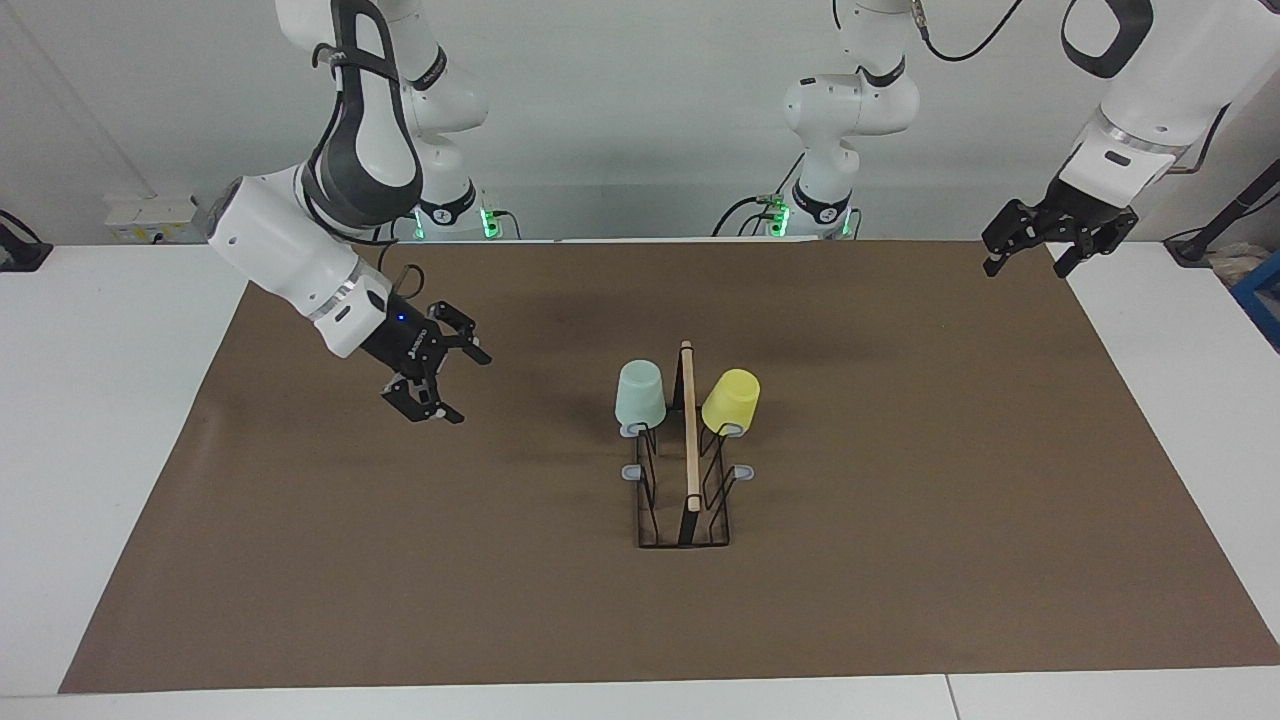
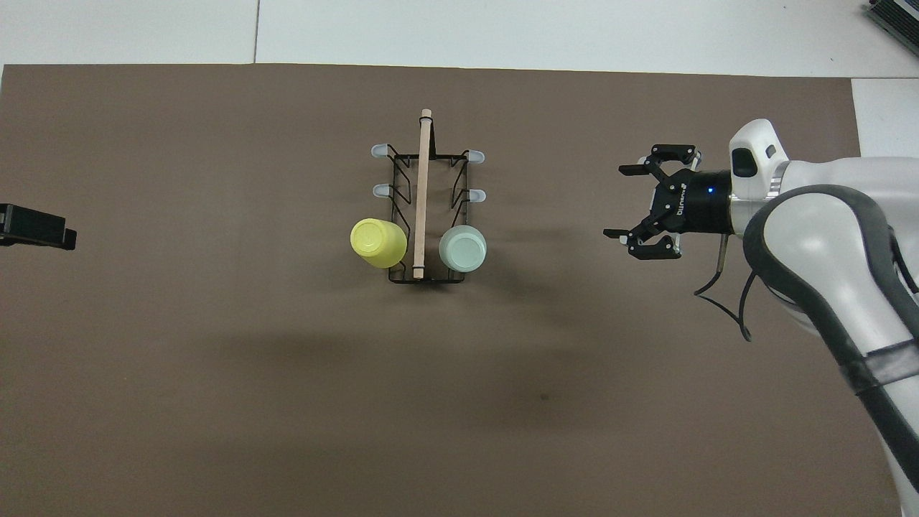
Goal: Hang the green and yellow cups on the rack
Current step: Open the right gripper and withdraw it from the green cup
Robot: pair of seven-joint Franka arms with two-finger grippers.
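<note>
While hung, green cup [image 1: 640,397], yellow cup [image 1: 731,400], rack [image 1: 687,500]

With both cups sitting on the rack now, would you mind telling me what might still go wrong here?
1. The yellow cup sits tilted on its peg, leaning out from the rack; a jolt might tip it off.
2. The right gripper hangs open beside the rack on the side of the green cup; a careless swing could knock the cup.

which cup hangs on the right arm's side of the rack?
The green cup, upside down on a peg of the rack. The yellow cup hangs across the wooden bar, toward the left arm's end.
</note>
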